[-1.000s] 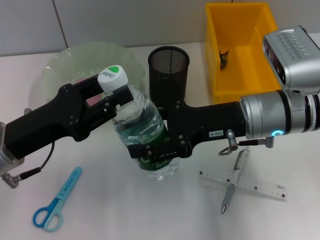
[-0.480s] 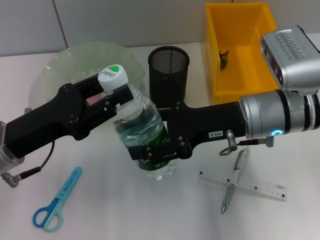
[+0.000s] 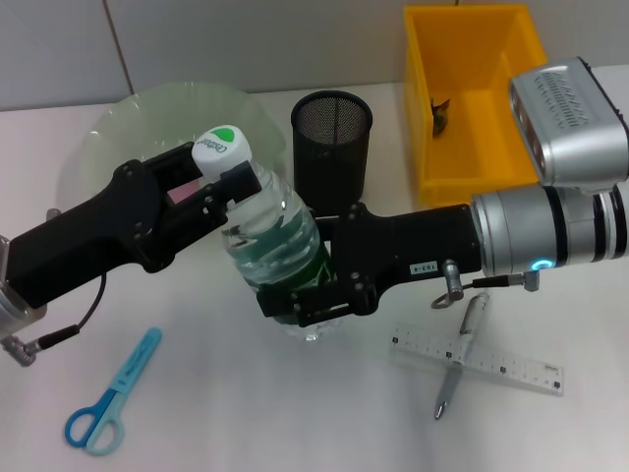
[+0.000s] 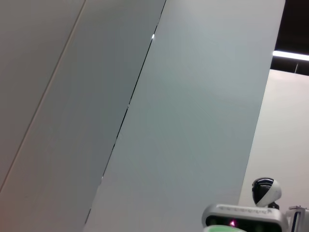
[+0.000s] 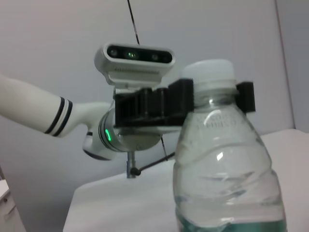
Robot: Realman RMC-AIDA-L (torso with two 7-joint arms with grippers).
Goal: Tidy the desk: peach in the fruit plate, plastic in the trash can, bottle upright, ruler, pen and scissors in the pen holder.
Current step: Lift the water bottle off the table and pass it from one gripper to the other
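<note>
A clear water bottle [image 3: 278,239] with a white cap [image 3: 218,147] is held in the air, close to upright, over the desk's middle. My left gripper [image 3: 234,184] is shut on its neck, which also shows in the right wrist view, left gripper [image 5: 215,96] on bottle [image 5: 224,174]. My right gripper [image 3: 305,295] is shut on its lower body. A black mesh pen holder [image 3: 332,133] stands just behind. Blue scissors [image 3: 110,396] lie front left. The pen [image 3: 459,356] lies across the clear ruler [image 3: 491,362], front right. A pink patch over the green fruit plate [image 3: 147,123] may be the peach; I cannot tell.
The yellow trash can [image 3: 491,147] stands back right with a dark scrap [image 3: 439,113] inside. The left wrist view shows a wall, the robot's head [image 4: 265,191] and the right arm's wrist camera. Bare desk lies along the front edge between the scissors and the ruler.
The bottle has tipped slightly more upright and its base has drawn in a little. Both grippers keep their hold.
</note>
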